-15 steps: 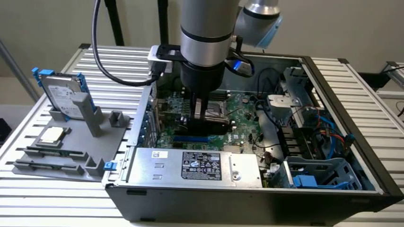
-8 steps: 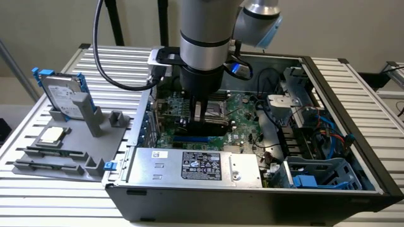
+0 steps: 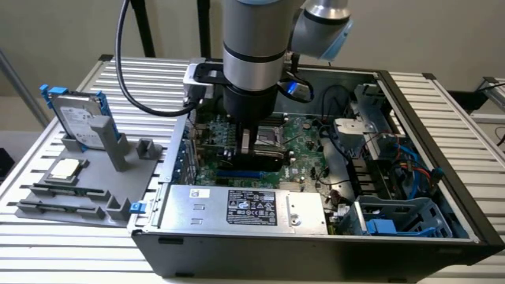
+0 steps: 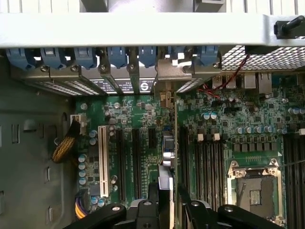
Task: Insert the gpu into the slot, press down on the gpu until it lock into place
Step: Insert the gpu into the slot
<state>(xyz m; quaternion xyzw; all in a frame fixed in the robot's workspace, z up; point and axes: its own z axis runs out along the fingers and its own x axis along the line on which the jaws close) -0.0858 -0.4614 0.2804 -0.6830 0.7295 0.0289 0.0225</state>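
Black gpu (image 3: pixel 259 158) stood on edge in the tool (image 3: pixel 251 148), whose jaws were narrowed onto its upper edge, just beyond the silver power supply (image 3: pixel 245 207) inside the open computer case (image 3: pixel 316 260). Bright-blue slot (image 3: pixel 246 174) lay directly beneath the card, between it and the power supply, on the green motherboard (image 3: pixel 304 142). Could not tell whether the card's edge sat in the slot. Case rested on the slatted desk (image 3: pixel 465 118).

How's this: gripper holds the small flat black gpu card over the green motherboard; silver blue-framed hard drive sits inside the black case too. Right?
No. The silver blue-framed hard drive stands on the grey fixture outside the black case, at the exterior view's left. The gripper does hold the small flat black gpu card over the green motherboard.
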